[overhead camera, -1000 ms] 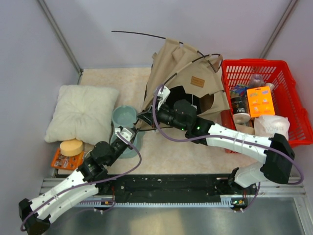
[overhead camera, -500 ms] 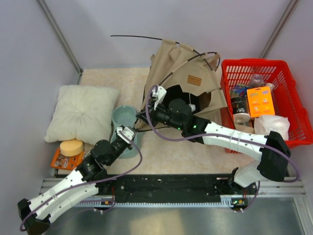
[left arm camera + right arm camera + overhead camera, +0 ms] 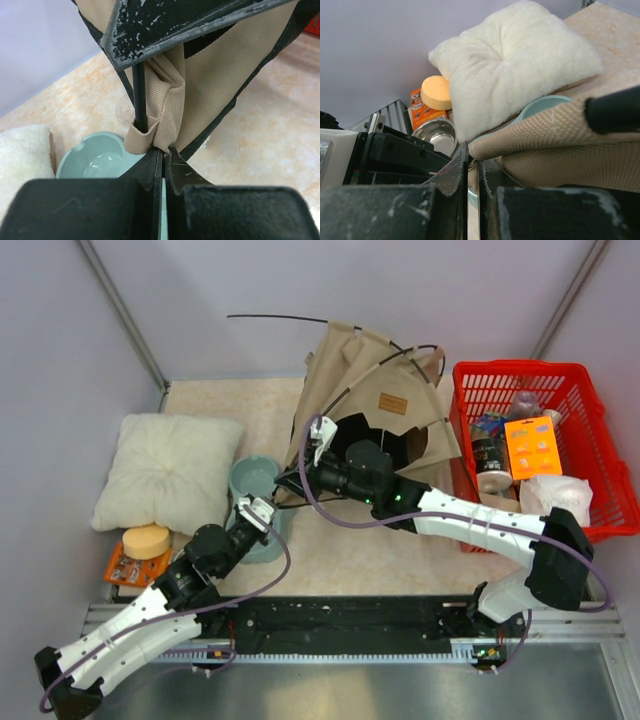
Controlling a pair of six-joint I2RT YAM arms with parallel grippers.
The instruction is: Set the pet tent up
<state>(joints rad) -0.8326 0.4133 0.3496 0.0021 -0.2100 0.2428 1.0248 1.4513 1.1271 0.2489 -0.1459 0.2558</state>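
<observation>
Where the pet tent (image 3: 375, 390) sits: we've got it mid-tabletop (image 3: 240, 400), between the green bowl (image 3: 254, 478) and the red basket (image 3: 520, 368). It's half raised, the fabric slumped.
Left end effector (image 3: 164, 152): the jaws are pressed together on a fold of tan fabric at the tent's low corner, just beside the pocket where a black pole (image 3: 139, 90) enters.
Right end effector (image 3: 471, 155): clamped as well. The tan hem meets its fingertips, so we read it as pinching that same near-left edge.
Stray pole (image 3: 275, 316): it juts free past the peak, toward the back left.
Step in hand: corner work, we reckon, with both arms holding the hem taut around a seated pole end.
Next move: it calls for both grippers to open and let go of the corner.
Watch for: the bowl sits close to this corner.
</observation>
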